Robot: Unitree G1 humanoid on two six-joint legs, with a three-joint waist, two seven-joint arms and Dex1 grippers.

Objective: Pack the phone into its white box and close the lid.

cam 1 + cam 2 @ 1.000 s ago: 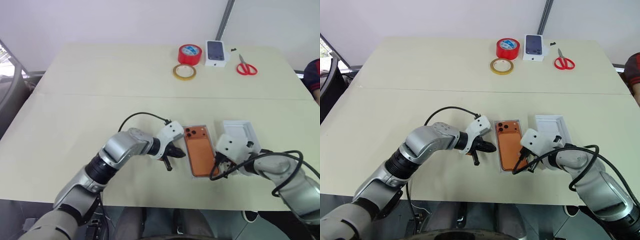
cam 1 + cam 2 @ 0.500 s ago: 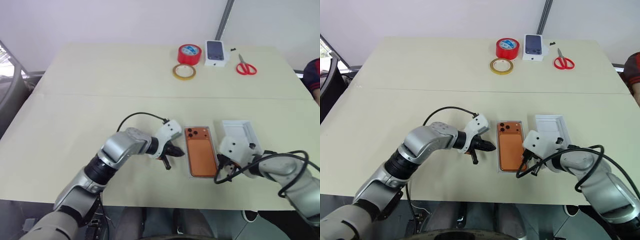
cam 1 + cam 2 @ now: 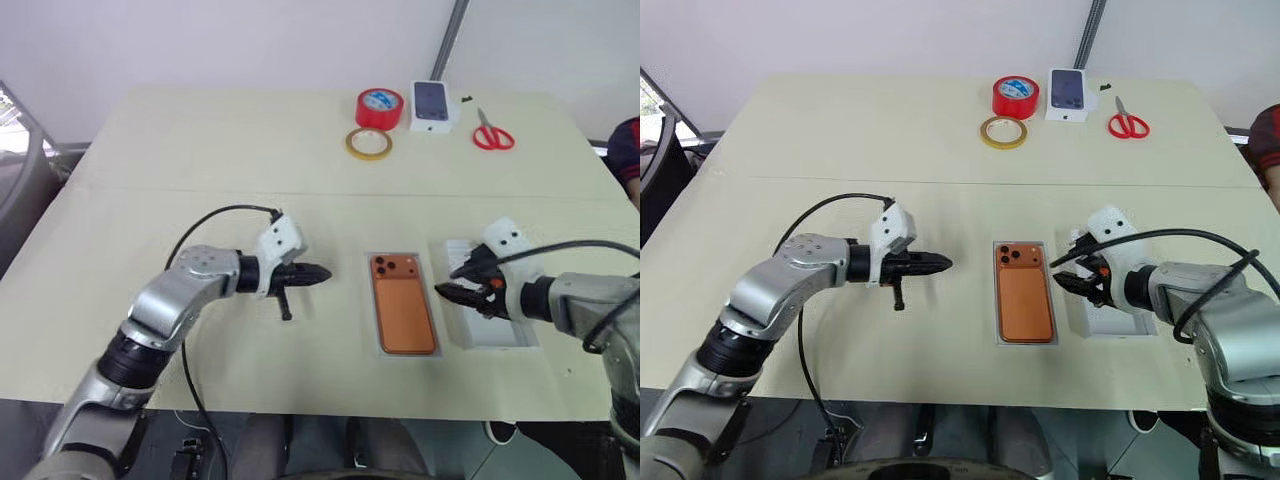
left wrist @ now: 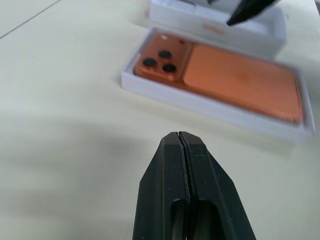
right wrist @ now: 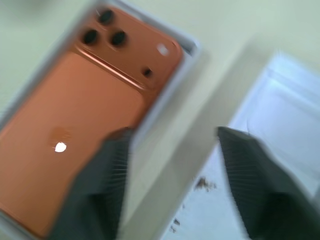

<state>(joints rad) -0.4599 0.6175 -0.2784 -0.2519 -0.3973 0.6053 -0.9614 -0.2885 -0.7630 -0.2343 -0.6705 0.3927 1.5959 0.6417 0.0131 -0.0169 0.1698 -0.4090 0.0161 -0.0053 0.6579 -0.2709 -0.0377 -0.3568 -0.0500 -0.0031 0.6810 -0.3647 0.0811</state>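
Left wrist view: slim copper-orange phone

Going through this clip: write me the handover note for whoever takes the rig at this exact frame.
Left gripper: shut, empty, above the table on the phone's left.
Right gripper: open, empty, over the lid.
Phone: camera side up, seated in the white box.
Lid: open side up, just right of the box, apart from it.
Done: phone packed.
Left: pick up the lid, flip it, close the box.
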